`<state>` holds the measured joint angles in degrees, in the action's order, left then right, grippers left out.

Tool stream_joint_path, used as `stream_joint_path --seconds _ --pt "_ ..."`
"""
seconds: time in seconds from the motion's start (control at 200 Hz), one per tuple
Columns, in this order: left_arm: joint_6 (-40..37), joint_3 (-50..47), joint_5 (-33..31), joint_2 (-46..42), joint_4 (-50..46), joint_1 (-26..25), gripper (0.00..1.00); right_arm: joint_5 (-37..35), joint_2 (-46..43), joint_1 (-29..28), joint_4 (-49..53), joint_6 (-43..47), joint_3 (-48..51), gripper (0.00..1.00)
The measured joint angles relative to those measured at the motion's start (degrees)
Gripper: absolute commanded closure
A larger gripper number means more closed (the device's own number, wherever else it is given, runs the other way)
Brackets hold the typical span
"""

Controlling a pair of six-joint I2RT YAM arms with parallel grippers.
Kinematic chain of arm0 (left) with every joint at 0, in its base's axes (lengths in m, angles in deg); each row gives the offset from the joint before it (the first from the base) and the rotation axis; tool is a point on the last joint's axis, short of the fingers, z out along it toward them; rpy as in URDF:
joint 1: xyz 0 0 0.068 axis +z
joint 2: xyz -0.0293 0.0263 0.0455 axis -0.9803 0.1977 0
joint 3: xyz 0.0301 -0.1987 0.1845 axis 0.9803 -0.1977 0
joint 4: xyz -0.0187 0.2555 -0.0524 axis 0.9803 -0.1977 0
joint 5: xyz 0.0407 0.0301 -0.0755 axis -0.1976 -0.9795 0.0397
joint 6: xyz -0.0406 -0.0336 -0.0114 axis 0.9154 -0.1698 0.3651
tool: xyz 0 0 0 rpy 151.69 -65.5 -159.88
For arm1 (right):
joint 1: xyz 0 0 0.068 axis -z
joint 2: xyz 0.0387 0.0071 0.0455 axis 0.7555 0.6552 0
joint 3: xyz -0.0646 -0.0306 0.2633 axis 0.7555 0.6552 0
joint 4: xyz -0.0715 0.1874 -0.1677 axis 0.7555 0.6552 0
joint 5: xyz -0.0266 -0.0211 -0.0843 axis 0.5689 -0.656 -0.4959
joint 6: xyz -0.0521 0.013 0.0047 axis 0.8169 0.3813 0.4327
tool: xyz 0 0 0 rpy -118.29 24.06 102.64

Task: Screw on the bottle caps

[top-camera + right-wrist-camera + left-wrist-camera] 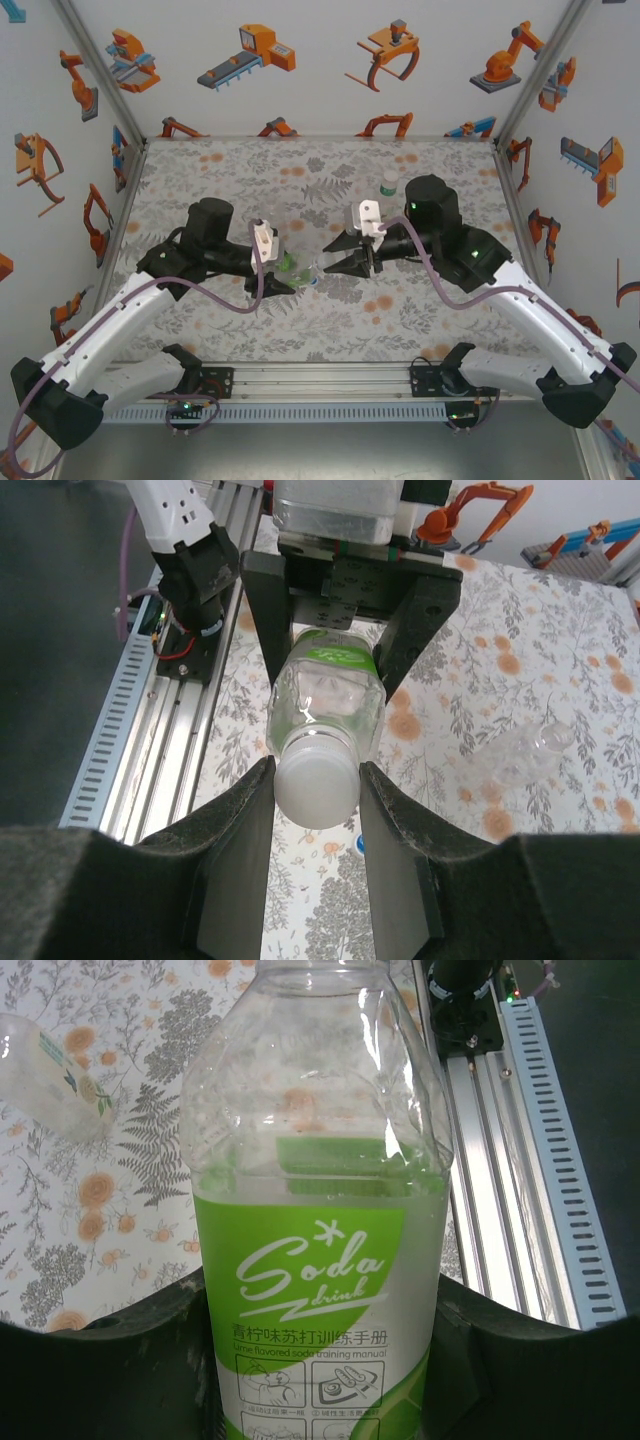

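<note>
My left gripper (281, 281) (320, 1380) is shut on the body of a clear bottle (318, 1210) with a green-and-white label (290, 265). The bottle is held off the table, its neck pointing toward my right gripper (330, 263) (316, 805). That gripper is shut on a whitish cap (316, 780), which sits on the mouth of this bottle (325, 695). A blue cap (358, 845) lies on the table below the jaws. Another clear bottle (525, 752) (55, 1070) lies on its side on the table nearby.
A small green-tinted bottle (389, 185) stands near the back of the floral table (230, 170). The aluminium rail (310, 385) carrying both arm bases runs along the near edge. White walls with robot pictures close in the sides and back.
</note>
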<state>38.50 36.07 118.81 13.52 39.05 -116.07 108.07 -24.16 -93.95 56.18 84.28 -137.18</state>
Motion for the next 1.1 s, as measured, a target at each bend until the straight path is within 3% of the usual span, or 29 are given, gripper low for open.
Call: stream_joint_path --seconds 1.101 --pt "-1.16 0.0 2.43 -0.52 -0.42 0.0 1.0 3.06 -2.03 -0.33 -5.31 0.52 3.58 0.96"
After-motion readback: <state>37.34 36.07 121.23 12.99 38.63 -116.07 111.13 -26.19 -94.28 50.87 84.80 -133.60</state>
